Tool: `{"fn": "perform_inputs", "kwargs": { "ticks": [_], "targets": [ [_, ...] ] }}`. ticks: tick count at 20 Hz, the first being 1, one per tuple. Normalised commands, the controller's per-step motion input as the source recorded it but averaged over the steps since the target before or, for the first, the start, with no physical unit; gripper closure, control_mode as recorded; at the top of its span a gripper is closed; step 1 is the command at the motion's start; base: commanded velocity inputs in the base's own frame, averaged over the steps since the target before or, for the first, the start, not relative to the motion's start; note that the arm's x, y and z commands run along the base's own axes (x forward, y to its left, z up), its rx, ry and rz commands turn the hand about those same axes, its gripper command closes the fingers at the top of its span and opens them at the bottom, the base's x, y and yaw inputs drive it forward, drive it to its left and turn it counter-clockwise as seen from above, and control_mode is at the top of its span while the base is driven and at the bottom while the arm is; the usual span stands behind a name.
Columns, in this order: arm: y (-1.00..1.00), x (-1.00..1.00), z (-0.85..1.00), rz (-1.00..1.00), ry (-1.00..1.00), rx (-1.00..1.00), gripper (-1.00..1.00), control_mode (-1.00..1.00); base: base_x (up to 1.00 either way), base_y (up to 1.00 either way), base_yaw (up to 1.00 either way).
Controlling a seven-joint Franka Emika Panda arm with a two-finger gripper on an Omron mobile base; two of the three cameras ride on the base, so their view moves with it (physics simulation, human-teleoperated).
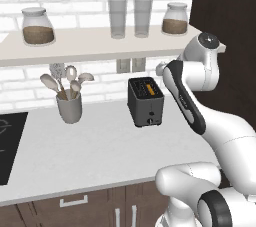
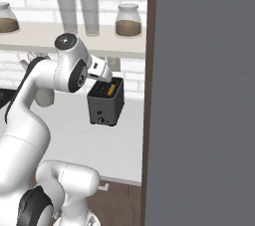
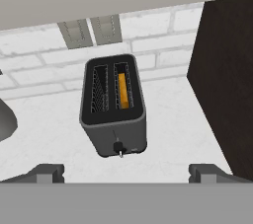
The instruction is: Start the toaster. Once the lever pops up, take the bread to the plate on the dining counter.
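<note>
The dark grey toaster (image 3: 113, 107) stands on the grey worktop (image 1: 100, 146) against the brick wall, also seen as the toaster (image 1: 146, 102) and the toaster (image 2: 105, 103). The orange bread (image 3: 123, 91) sits in its right-hand slot, and the other slot is empty. The lever (image 3: 118, 147) is a small dark knob low on the narrow front face. My gripper (image 3: 127, 173) is open, hovering above and in front of the toaster without touching it, nothing between its fingers. The plate and the dining counter are out of view.
A grey utensil cup (image 1: 69, 106) with wooden spoons stands left of the toaster. A shelf (image 1: 90, 43) with jars and glasses hangs overhead. A tall dark cabinet (image 3: 227, 80) closes off the right side. A black cooktop (image 1: 7, 146) lies far left.
</note>
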Motion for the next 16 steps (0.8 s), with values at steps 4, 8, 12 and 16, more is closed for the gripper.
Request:
{"fn": "perform_inputs", "kwargs": {
  "ticks": [4,8,12,16],
  "targets": [
    [0.00,0.00,0.00,0.00,0.00,0.00,-1.00,-1.00,0.00,0.00,0.00],
    [0.00,0.00,0.00,0.00,0.00,0.00,-1.00,-1.00,0.00,0.00,0.00],
    [0.00,0.00,0.00,0.00,0.00,0.00,-1.00,-1.00,0.00,0.00,0.00],
    [0.00,0.00,0.00,0.00,0.00,0.00,-1.00,-1.00,0.00,0.00,0.00]
  ]
}}
